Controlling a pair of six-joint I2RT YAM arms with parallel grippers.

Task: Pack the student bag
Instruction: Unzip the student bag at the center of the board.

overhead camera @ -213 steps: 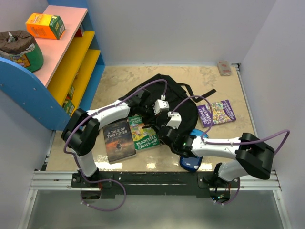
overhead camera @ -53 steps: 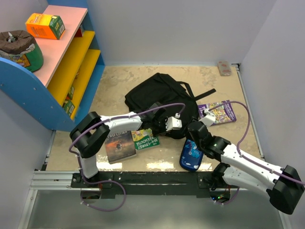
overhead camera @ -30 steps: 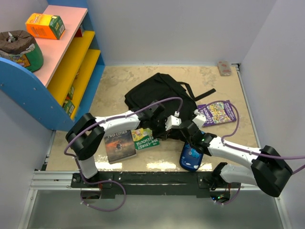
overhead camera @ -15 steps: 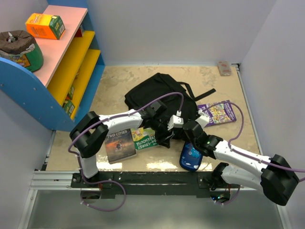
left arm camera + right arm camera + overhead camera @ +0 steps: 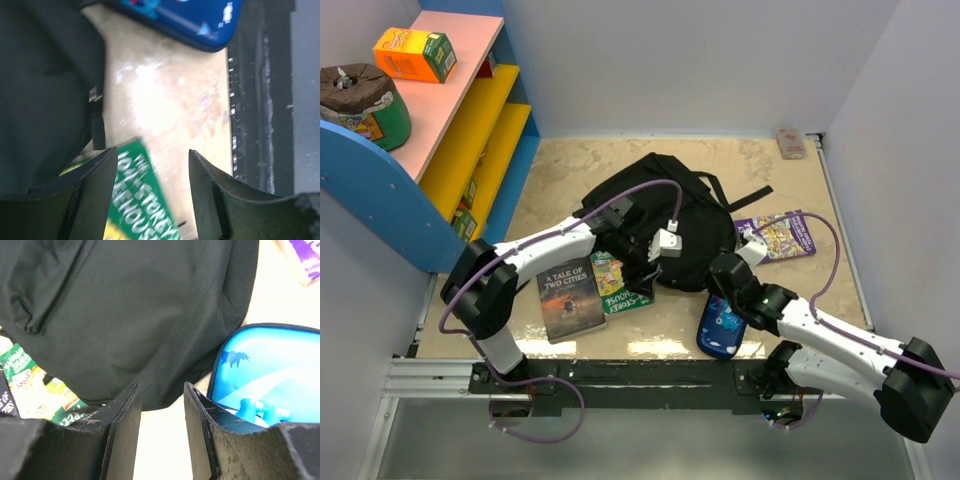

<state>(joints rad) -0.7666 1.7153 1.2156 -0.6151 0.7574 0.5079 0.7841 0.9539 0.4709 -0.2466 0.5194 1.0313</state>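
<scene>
Packing barely begun, by look of it. Student bag (image 5: 700,230) slumped mid-table, toward far side; no opening visible. Dark novel (image 5: 570,298) and green book (image 5: 623,290) near-left of bag, purple book (image 5: 777,236) right, blue pencil case (image 5: 722,326) near-right: all outside the bag.

Left gripper (image 5: 152,170) spread, empty, above green book at bag's near edge. Right gripper (image 5: 161,395) spread, empty, between bag and pencil case.

Room: bare table (image 5: 580,170) far-left of bag. Shelf unit (image 5: 470,130) bounds left, walls far and right, rail (image 5: 620,375) near. Grippers close together.
</scene>
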